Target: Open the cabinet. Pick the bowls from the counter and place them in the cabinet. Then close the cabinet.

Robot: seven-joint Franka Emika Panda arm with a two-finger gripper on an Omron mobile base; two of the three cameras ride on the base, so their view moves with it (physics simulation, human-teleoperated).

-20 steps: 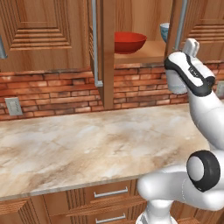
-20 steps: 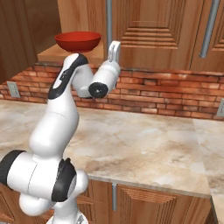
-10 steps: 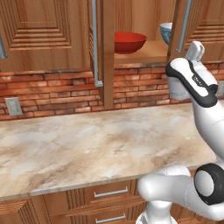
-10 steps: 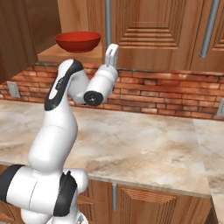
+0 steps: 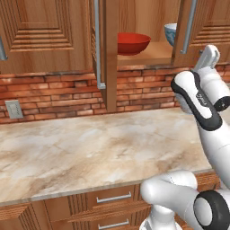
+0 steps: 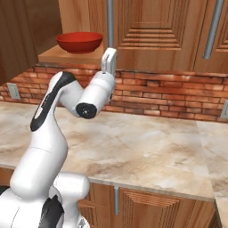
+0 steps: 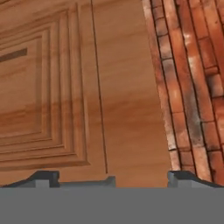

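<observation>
Hand (image 7: 111,179) wide open, empty, facing cabinet door (image 7: 65,87). Red bowl (image 5: 131,43) and pale bowl (image 5: 170,33) inside cabinet, above hand.

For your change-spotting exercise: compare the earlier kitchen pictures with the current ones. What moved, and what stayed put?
The arm drew back from the cabinet, its hand sinking slightly and holding nothing. The red bowl and pale bowl stayed on the shelf; the left door stayed open; the right door moved slightly and is now shut.

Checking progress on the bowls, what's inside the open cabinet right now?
On the cabinet shelf sit the red bowl and the pale bowl, which the right door partly covers. Anything deeper is hidden.
</observation>
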